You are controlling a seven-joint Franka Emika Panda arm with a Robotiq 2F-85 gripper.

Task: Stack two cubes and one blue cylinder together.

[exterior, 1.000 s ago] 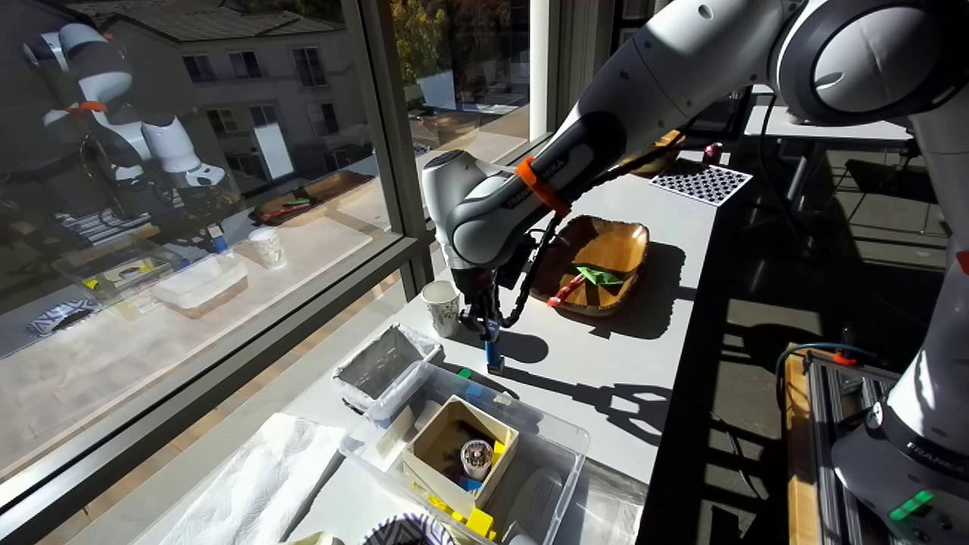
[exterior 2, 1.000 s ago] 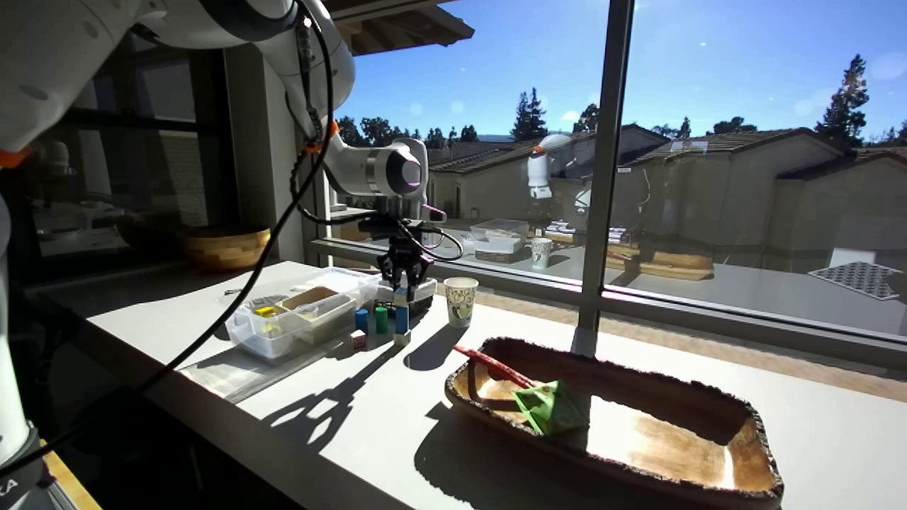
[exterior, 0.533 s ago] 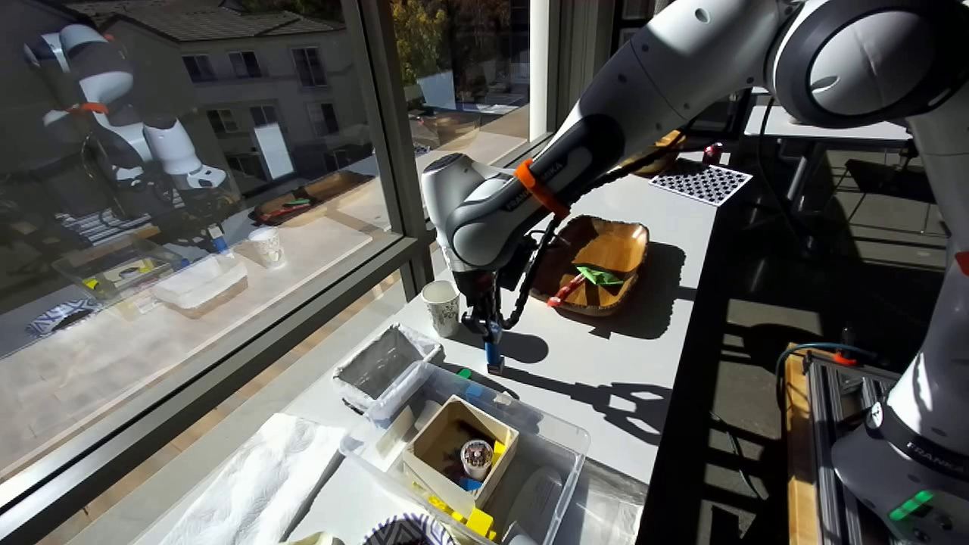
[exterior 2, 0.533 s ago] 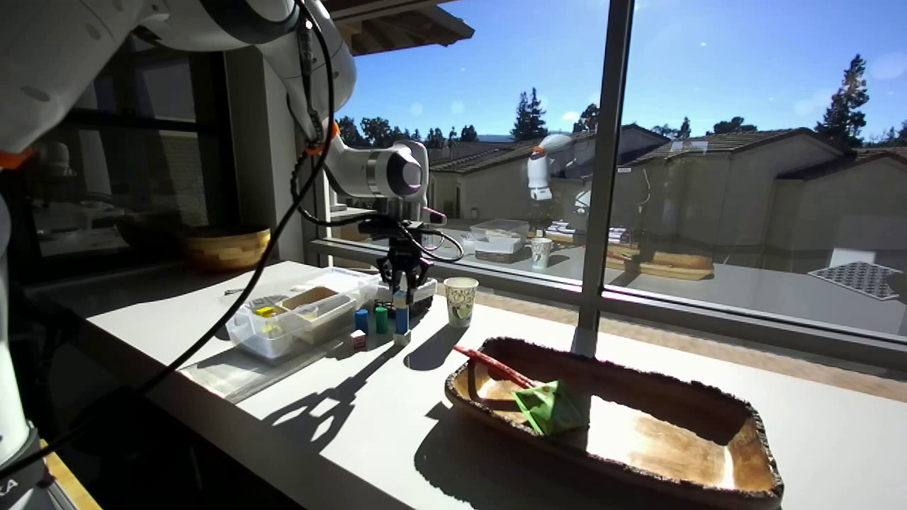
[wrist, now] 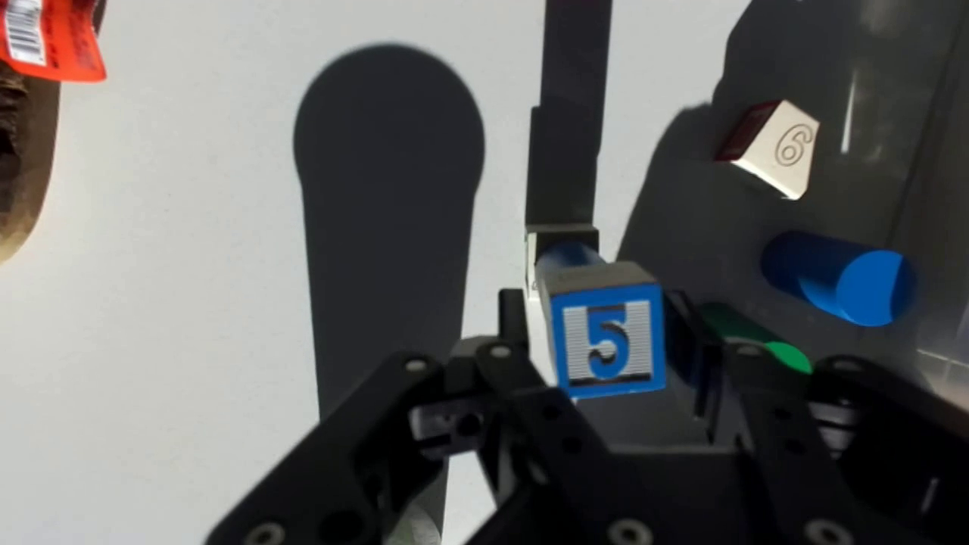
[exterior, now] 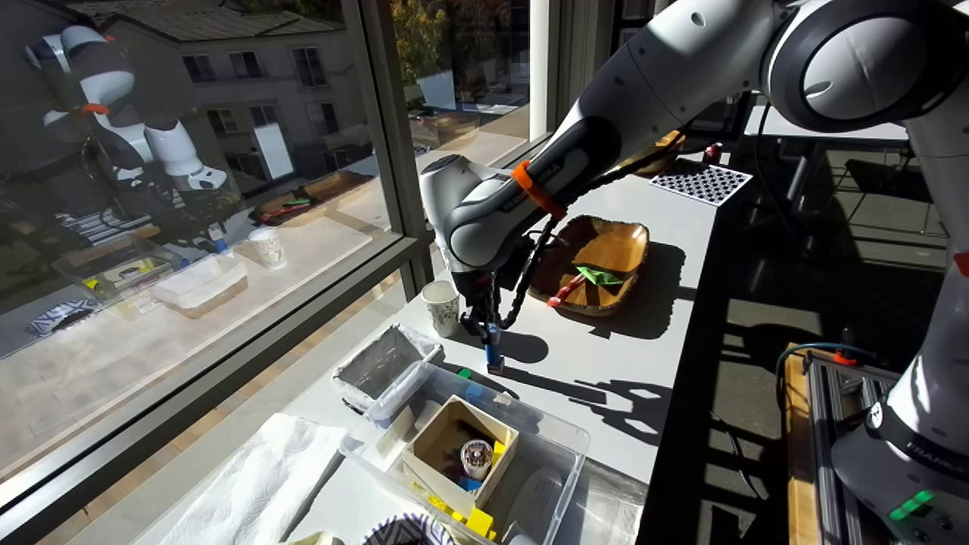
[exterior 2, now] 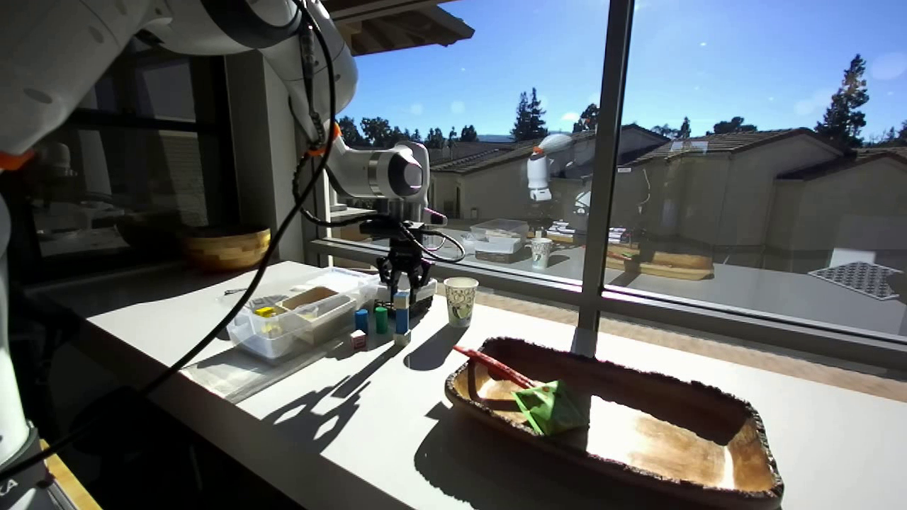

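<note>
Seemingly stacked near mid-frame: blue cylinder between bottom cube and top cube, with gripper spread apart, leaving only retreat.

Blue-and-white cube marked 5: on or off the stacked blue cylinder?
On: in an exterior view, the blue-and-white cube caps the upright blue cylinder, no gap visible.

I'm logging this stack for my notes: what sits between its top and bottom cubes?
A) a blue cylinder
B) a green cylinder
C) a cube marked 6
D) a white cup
A: in an exterior view, the blue cylinder stands upright on the bottom cube, with the top cube directly above it.
</note>
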